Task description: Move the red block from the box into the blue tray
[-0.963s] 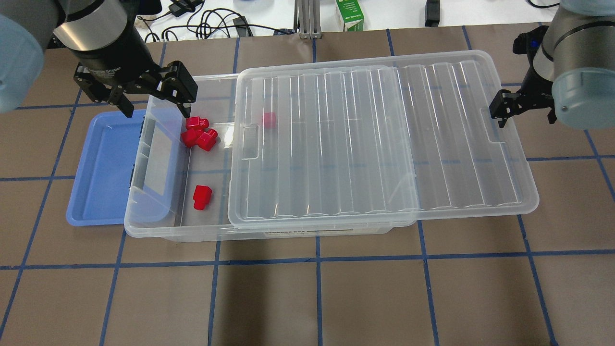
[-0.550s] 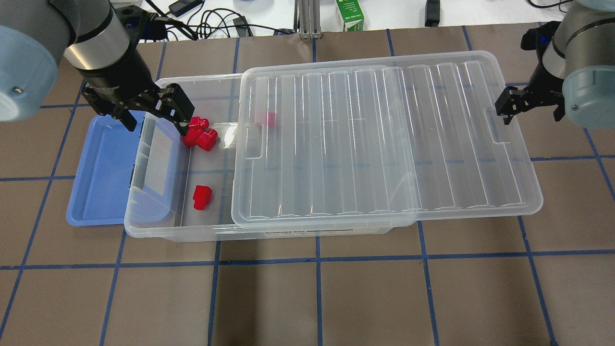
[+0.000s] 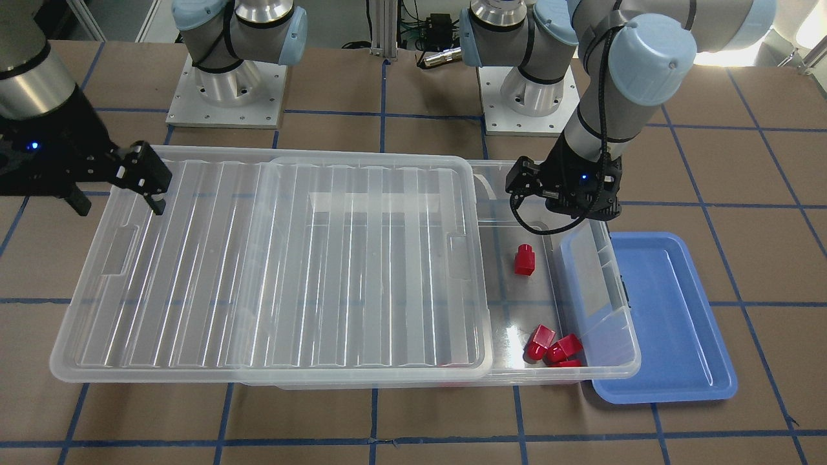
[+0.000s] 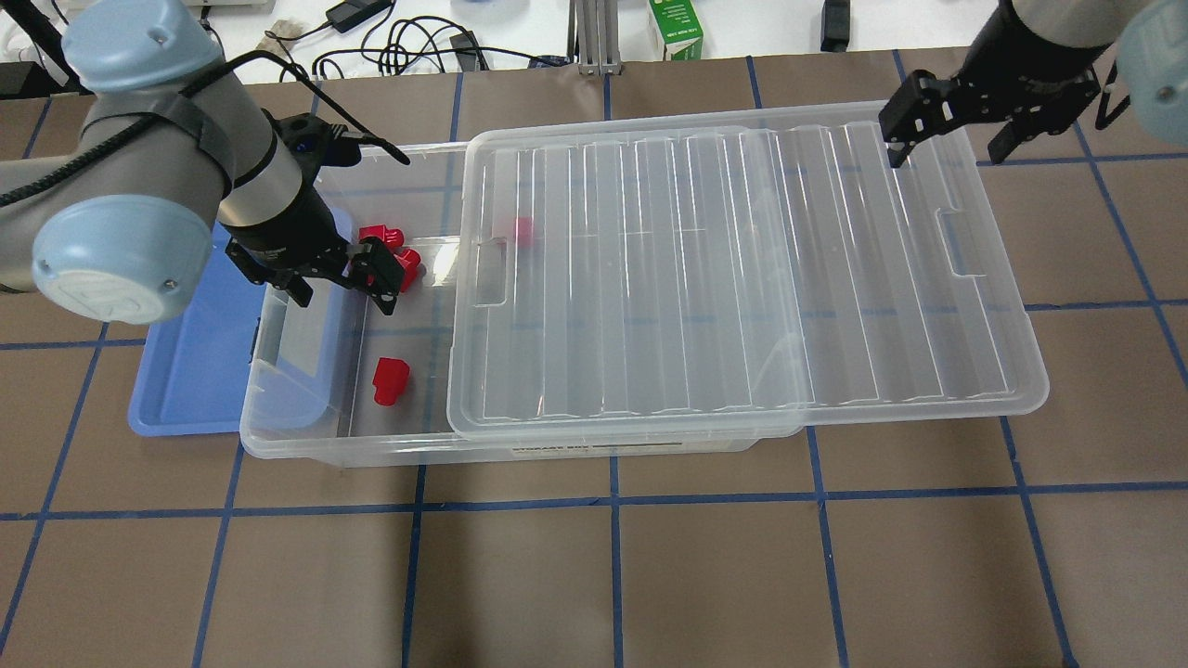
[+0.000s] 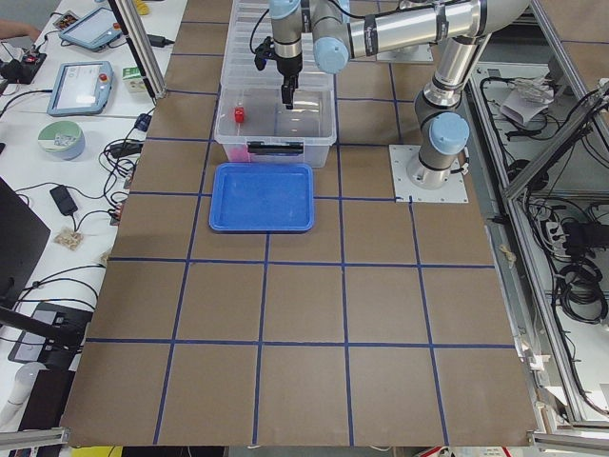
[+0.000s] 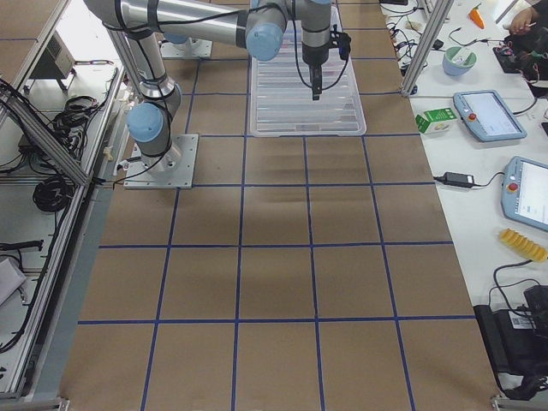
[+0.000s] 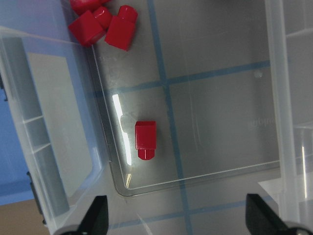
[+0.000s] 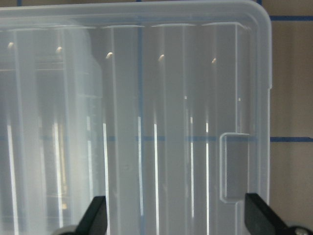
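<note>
You have the box (image 4: 371, 452) lying lengthwise across the tabletop (image 4: 594, 575), with the tray (image 4: 186, 371) on the tabletop just beside its end on the robot's left. The lid (image 4: 742, 278) lies on top of the box but offset toward the robot's right, so it overhangs that end and leaves the left end uncovered. In that uncovered part, one block (image 4: 390, 381) lies alone nearer the robot's side, and three blocks (image 3: 554, 347) huddle together in the corner on your side, by the end wall. Another block (image 4: 521, 230) sits under the lid, just past its left edge, also toward your side. The left gripper (image 4: 341, 297) hangs over the uncovered end; the right gripper (image 4: 945, 153) hangs above the lid's right end.
</note>
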